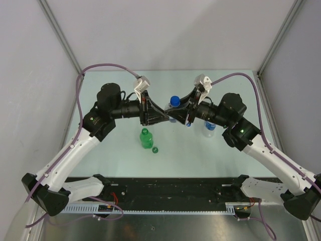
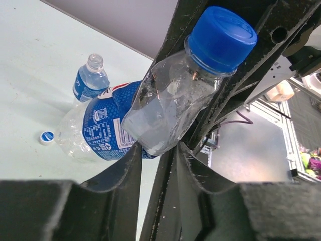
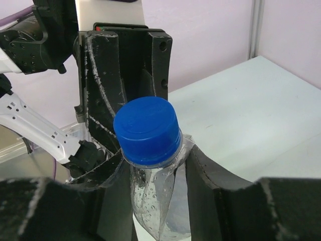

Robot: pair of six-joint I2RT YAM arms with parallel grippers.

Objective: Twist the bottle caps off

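From above, the blue cap [image 1: 174, 101] sits over the middle of the table [image 1: 200, 158]. The left gripper [image 1: 168, 117] and right gripper [image 1: 179, 113] meet just under it from either side. The green bottle [image 1: 146, 138] stands open, left of the blue cap and nearer the arm bases. The green cap [image 1: 155, 149] lies just beside that bottle. A second clear bottle [image 1: 209, 128] stands right of the blue cap, partly under the right arm.

In the left wrist view, the left fingers [image 2: 128, 168] are clamped on the dented body of the held clear bottle [image 2: 165, 105], below the blue cap. The bottle is tilted and its blue label shows behind the left finger. Well beyond the blue cap, the second clear bottle stands uncapped, and another blue cap [image 2: 47, 136] lies on the table near it.

In the right wrist view, the right fingers [image 3: 198, 170] grip the clear bottle's body, below the blue cap.
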